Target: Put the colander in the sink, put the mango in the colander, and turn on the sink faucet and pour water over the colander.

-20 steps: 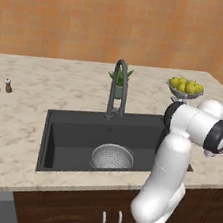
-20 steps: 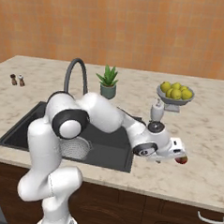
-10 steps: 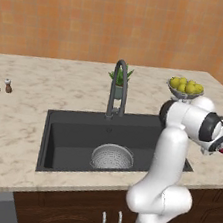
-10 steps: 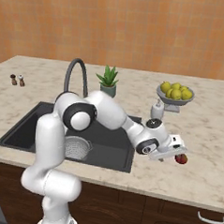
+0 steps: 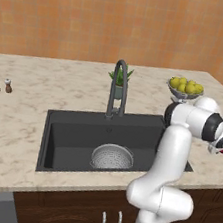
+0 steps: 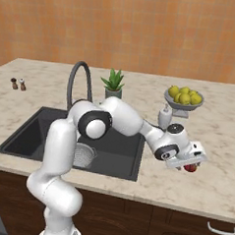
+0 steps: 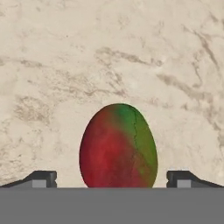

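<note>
Both tips of the spread pincer (image 7: pixel 112 178) now flank the mango (image 7: pixel 118 146), having come lower

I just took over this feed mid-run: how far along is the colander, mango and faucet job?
Done: the colander sits in the sink. In hand: the gripper is open around the mango, which lies on the counter right of the sink, a finger on either side, no grasp yet. Left: grip the mango, carry it into the colander, then turn on the faucet; no water shows.
</note>
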Available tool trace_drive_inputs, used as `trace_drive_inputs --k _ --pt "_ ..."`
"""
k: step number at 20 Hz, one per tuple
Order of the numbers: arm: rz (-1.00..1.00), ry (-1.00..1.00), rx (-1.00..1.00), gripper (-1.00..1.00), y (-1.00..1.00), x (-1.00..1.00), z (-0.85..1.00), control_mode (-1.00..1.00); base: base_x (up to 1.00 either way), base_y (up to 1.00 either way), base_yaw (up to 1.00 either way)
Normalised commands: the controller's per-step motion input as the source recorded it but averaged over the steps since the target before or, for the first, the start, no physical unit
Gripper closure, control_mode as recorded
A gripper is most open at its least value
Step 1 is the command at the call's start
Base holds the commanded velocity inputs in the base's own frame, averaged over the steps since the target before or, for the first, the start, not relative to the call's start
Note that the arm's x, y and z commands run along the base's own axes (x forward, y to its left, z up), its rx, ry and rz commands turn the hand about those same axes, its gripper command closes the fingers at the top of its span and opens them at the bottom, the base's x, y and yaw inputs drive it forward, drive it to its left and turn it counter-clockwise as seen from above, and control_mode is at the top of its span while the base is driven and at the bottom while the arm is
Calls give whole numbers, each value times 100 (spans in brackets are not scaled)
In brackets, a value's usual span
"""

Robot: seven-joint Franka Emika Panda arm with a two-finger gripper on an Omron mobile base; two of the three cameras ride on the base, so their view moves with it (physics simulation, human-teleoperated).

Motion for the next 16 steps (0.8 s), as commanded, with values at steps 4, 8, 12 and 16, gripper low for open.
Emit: trace_drive_inputs --k 4,8,12,16 --pt "0 12 9 -100 -16 34 0 -100 0 0 0" --pt "1 15 10 -100 -14 38 -3 -100 0 0 0" --pt "0 25 12 100 -4 11 -26 -100 0 0 0" --pt "0 34 14 100 0 0 -52 -100 0 0 0"
